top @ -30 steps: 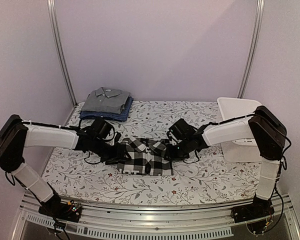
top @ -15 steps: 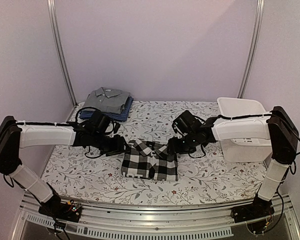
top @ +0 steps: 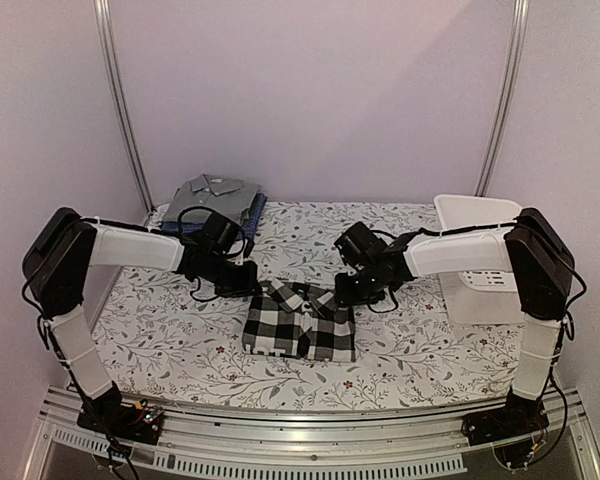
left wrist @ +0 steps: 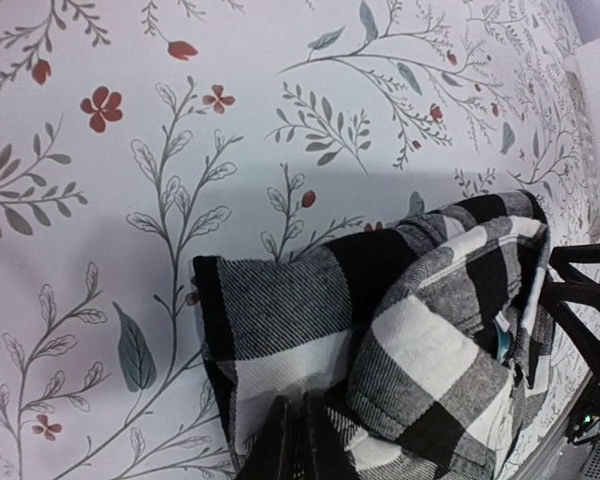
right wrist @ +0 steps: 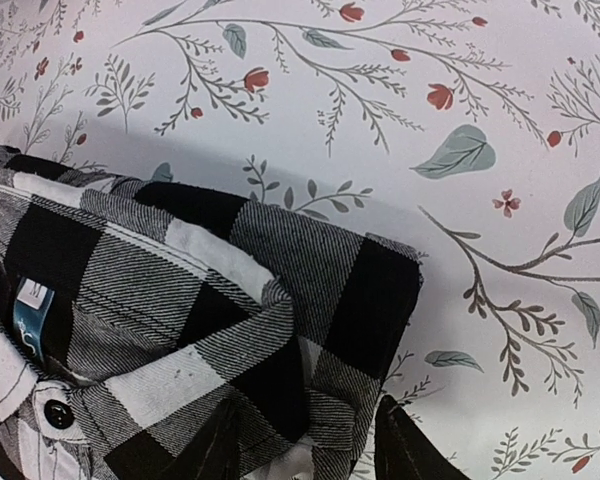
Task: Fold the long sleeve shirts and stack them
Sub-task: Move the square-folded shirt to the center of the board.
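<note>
The folded black-and-white checked long sleeve shirt (top: 300,322) lies at the middle of the table, collar towards the back. My left gripper (top: 244,281) is at its back left corner. In the left wrist view its fingers (left wrist: 300,440) are pressed together over the checked cloth (left wrist: 310,320), and no pinched fold shows. My right gripper (top: 346,290) is at the back right corner, open, its fingers (right wrist: 412,450) straddling the shirt's shoulder corner (right wrist: 360,290). The grey shirt (top: 214,198) lies folded on the blue shirt (top: 246,224) at the back left.
A white plastic basket (top: 478,250) stands at the right edge of the table, beside my right forearm. A floral tablecloth (top: 170,345) covers the table. Metal posts (top: 120,100) rise at both back corners.
The checked shirt stayed a folded rectangle and shifted slightly to the front right. The left jaws closed and the left arm moved towards the back and slightly right. The right gripper let go and stands open.
</note>
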